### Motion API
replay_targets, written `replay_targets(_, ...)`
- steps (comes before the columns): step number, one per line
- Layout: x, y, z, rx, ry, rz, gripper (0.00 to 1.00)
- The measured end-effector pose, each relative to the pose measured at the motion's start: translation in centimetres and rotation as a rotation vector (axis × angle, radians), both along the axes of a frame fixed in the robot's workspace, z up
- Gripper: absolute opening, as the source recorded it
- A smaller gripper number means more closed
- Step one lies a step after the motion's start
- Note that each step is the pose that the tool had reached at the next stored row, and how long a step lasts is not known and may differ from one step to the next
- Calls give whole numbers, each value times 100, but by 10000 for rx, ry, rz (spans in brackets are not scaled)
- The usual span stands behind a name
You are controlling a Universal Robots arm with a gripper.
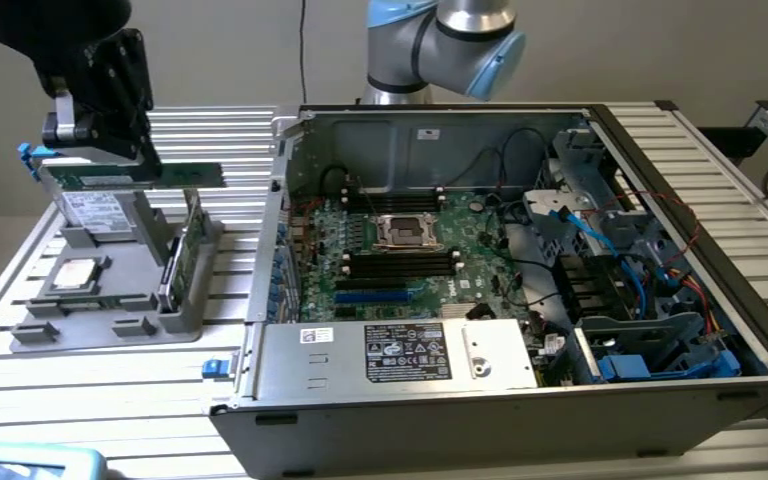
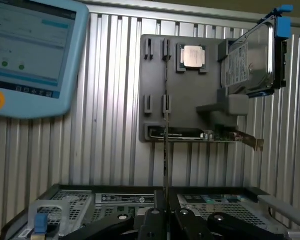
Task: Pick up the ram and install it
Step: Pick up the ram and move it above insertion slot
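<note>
The gripper [image 2: 162, 220] was found pressed together on the ram [image 2: 165, 150], the thin green stick pinched between its fingers and projecting outward from them. Directly beneath the gripper lay the grey parts holder [image 2: 155, 80], carrying a processor [image 2: 192, 55], a hard drive [image 2: 250, 60] stood on edge and a larger green card [image 2: 210, 137] with a metal bracket. Further out from the gripper, well apart to its side, stood the open computer case [image 1: 491, 370] with its motherboard [image 1: 398, 250] exposed. A blue-framed teach pendant [image 2: 30, 55] lay on the slatted table [image 2: 110, 160] near the holder.
</note>
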State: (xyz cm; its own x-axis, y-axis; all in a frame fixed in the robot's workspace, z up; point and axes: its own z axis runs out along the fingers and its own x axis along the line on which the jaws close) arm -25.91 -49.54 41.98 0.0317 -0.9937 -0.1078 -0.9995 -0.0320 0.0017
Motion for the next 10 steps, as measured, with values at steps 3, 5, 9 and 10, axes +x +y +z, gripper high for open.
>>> replay_targets(3, 134, -10, 0, 55, 0, 0, 13)
replay_targets(5, 225, -18, 0, 99, 0, 0, 13)
replay_targets(9, 409, -35, 2, 205, 0, 0, 13)
replay_targets(10, 456, -39, 2, 238, 0, 0, 13)
